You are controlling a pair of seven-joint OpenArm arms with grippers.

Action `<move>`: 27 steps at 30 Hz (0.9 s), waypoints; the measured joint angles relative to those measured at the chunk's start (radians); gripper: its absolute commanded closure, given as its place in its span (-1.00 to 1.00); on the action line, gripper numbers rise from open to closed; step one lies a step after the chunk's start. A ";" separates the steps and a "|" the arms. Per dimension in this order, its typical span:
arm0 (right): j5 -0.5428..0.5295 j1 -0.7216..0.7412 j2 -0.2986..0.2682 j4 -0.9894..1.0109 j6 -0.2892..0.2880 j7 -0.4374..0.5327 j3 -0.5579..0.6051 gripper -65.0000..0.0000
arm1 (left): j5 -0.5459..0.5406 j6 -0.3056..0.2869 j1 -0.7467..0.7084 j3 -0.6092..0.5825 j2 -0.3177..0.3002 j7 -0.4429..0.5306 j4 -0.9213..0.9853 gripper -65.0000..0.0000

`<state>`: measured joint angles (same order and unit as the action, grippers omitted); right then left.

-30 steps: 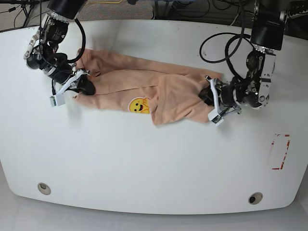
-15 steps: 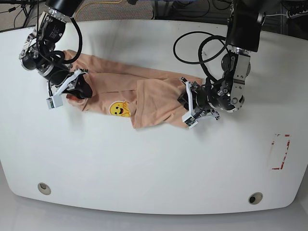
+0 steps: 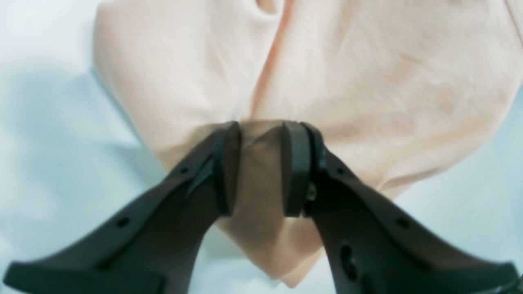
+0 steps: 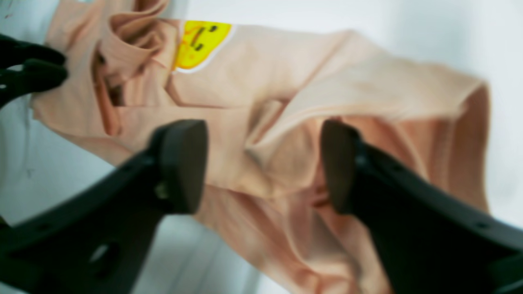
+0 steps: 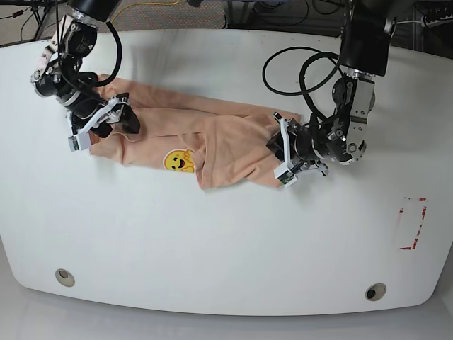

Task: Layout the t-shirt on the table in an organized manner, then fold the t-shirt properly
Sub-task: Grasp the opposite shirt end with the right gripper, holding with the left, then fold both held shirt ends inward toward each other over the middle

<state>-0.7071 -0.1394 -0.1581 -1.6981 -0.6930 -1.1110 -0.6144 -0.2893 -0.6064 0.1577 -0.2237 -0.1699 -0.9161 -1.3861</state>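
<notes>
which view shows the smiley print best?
Base view: the smiley print lies face up, sharp and whole on the t-shirt. The right wrist view catches it partly hidden by a fold near the top edge. The left wrist view shows only plain fabric, no print.

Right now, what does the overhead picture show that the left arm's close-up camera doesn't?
Only the overhead view shows both arms, the yellow smiley, the red dashed mark and the whole table. Only the close-up shows the left gripper pinching a fold of cloth between its pads. Both show the peach t-shirt lying on white.
</notes>
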 measured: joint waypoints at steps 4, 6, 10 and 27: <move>0.001 -0.003 -0.003 0.005 -0.005 0.001 -0.072 -0.50 | 0.000 0.000 -0.001 0.000 0.000 0.001 0.000 0.51; 0.016 -0.003 -0.013 0.007 -0.002 0.001 -0.109 -0.50 | 0.001 0.000 -0.006 0.000 -0.003 0.002 -0.001 0.51; 0.024 0.009 -0.026 0.040 0.002 0.004 -0.140 -0.50 | -0.011 0.000 -0.017 0.005 -0.024 0.027 -0.003 0.51; 0.000 0.100 -0.040 0.296 -0.003 0.009 -0.181 -0.50 | -0.024 -0.106 -0.047 0.095 -0.068 0.035 -0.005 0.51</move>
<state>-0.7067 -0.0391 -0.1986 -1.4017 -0.6964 -1.1019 -0.7956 -0.3134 -0.7124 0.1108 -0.1287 -0.2375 -0.8810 -1.3907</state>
